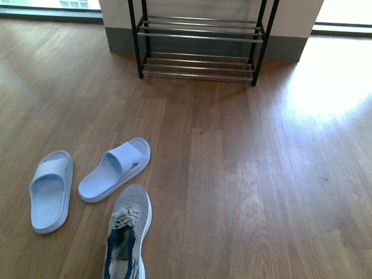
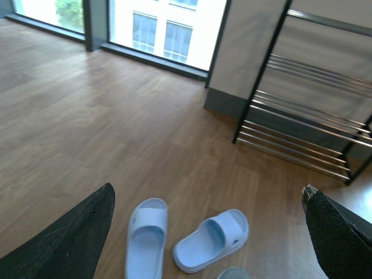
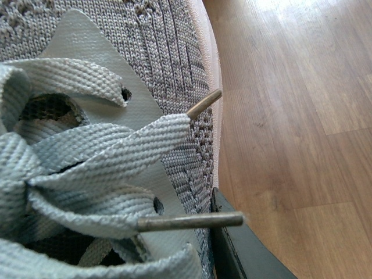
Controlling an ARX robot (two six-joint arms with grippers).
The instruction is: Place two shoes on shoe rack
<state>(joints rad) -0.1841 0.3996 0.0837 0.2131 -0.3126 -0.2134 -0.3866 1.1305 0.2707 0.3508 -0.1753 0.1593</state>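
I read this as a home, probably an entryway or living room. Wood-plank floor [image 1: 232, 174], shoe rack [image 1: 200, 35] backed against a pale wall [image 1: 113, 11] with a dark skirting board [image 1: 119, 40]. Floor-level windows [image 2: 163, 35] flank the rack, with another building's facade outside. Slide sandals [image 1: 114, 170] and a sneaker [image 1: 128, 229] lie loose in front of the rack.
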